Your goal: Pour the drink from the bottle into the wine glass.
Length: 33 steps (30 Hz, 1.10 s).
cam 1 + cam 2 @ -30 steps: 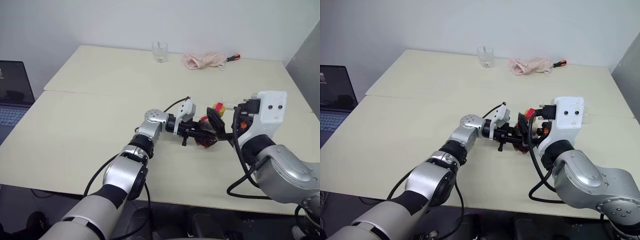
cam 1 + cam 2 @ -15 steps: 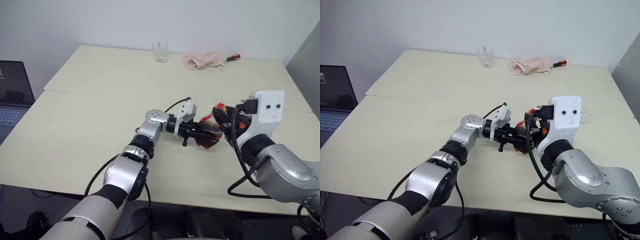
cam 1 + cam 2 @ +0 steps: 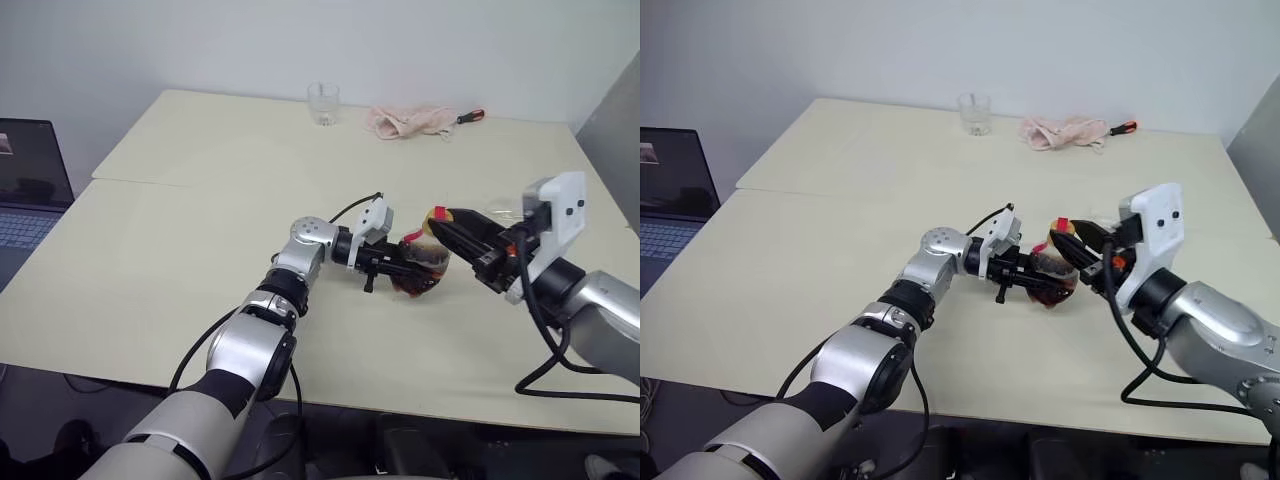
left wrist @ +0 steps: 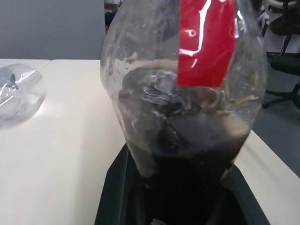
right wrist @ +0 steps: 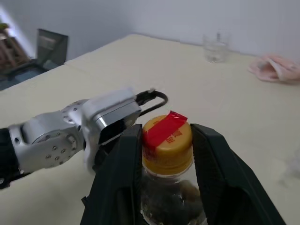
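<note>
The left gripper (image 3: 400, 268) clamps the bottle's (image 3: 422, 268) dark-filled belly just above the table (image 3: 200, 200), while the right gripper (image 5: 165, 140) pinches its yellow cap (image 5: 167, 147) (red label (image 4: 206, 40) and cap strip carry no readable writing).

My head pair looks forward and down over the table (image 3: 200, 200). My left wrist camera sits tight against the bottle (image 4: 187, 117); my right wrist camera looks over its cap (image 5: 167, 140) toward the tumbler (image 5: 215, 47) at 1 o'clock. All share the bottle.
</note>
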Motion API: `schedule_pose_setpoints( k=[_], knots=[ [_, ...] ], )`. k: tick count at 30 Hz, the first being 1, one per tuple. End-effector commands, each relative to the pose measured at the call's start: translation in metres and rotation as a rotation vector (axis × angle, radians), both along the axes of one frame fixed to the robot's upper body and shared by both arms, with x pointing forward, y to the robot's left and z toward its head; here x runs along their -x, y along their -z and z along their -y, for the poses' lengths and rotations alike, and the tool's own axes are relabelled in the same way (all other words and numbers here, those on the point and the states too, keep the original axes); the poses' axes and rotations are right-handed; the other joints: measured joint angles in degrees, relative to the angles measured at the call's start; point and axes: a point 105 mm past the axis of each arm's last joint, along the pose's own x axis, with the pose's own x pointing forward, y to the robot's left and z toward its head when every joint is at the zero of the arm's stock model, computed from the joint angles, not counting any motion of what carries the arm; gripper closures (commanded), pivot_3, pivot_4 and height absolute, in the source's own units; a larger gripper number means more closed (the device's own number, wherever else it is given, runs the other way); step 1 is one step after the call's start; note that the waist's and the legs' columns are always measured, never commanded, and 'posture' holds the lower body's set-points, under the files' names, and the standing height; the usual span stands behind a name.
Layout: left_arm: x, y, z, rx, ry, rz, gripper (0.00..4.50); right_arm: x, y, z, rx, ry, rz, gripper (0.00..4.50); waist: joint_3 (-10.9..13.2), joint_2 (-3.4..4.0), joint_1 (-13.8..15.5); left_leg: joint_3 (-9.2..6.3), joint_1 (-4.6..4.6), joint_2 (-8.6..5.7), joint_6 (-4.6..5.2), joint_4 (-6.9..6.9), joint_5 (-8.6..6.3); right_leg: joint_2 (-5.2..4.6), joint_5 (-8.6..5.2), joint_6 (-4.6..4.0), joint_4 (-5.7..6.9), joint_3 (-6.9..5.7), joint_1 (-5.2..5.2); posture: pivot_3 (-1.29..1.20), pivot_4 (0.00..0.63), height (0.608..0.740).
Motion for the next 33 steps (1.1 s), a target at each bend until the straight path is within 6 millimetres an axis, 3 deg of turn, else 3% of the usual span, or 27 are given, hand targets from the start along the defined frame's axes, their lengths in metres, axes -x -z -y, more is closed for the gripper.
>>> schedule_pose_setpoints(
  k=[1, 7, 11, 13, 16, 24, 28, 33],
  knots=[
    [0.004, -0.016, 0.001, 0.043, 0.037, 0.072, 3.81, -0.010, 0.000, 0.010, 0.120, -0.136, 0.097, 3.28, 0.0, 0.01, -0.2, 0.03, 0.05, -0.01, 0.00, 0.00, 0.00, 0.02, 0.00, 0.01, 0.02, 0.02, 0.00, 0.00, 0.150, 0.740],
    [0.014, -0.019, -0.001, 0.057, 0.063, 0.078, 3.81, -0.013, 0.008, 0.008, 0.210, -0.459, 0.088, 3.28, 0.0, 0.05, -0.1, 0.02, 0.25, 0.04, 0.01, -0.03, 0.00, 0.14, 0.01, 0.00, 0.14, 0.10, 0.02, 0.00, 0.150, 0.740],
    [0.015, -0.031, -0.005, 0.091, 0.028, 0.094, 3.81, -0.020, 0.014, 0.003, 0.269, -0.663, 0.041, 3.31, 0.0, 0.11, -0.2, 0.11, 0.28, 0.02, 0.01, -0.01, 0.00, 0.13, 0.02, -0.02, 0.16, 0.22, 0.02, 0.00, 0.150, 0.740],
    [0.017, -0.036, -0.008, 0.096, 0.024, 0.100, 3.81, -0.025, 0.014, 0.001, 0.280, -0.706, 0.041, 3.59, 0.0, 0.12, -0.1, 0.12, 0.32, 0.03, 0.01, -0.02, 0.00, 0.13, 0.04, -0.05, 0.18, 0.22, 0.02, 0.00, 0.150, 0.740],
    [0.021, -0.039, -0.012, 0.100, 0.011, 0.104, 3.81, -0.033, 0.014, -0.001, 0.286, -0.732, 0.049, 4.50, 0.0, 0.13, 0.0, 0.10, 0.34, 0.05, 0.01, -0.03, 0.00, 0.14, 0.10, -0.21, 0.27, 0.18, 0.02, 0.00, 0.150, 0.740],
    [0.021, -0.032, -0.015, 0.075, -0.004, 0.093, 3.82, -0.017, -0.002, 0.002, 0.247, -0.695, 0.024, 4.50, 0.1, 0.16, 0.2, 0.17, 0.33, 0.01, 0.00, -0.01, 0.01, -0.03, 0.12, -0.28, 0.38, 0.11, 0.01, 0.00, 0.150, 0.740],
    [0.021, -0.030, -0.012, 0.072, 0.007, 0.086, 3.82, -0.003, -0.021, 0.007, 0.185, -0.644, 0.022, 3.65, 0.1, 0.16, 0.2, 0.17, 0.34, 0.01, -0.01, 0.00, 0.01, -0.03, 0.12, -0.28, 0.41, 0.12, 0.01, 0.00, 0.150, 0.740],
    [0.021, -0.029, -0.008, 0.074, 0.020, 0.079, 3.82, 0.018, -0.051, 0.016, 0.102, -0.533, 0.092, 1.88, 0.1, 0.16, 0.2, 0.15, 0.34, 0.00, -0.01, -0.01, 0.01, -0.03, 0.12, -0.28, 0.43, 0.12, 0.02, 0.00, 0.150, 0.740]
  ],
)
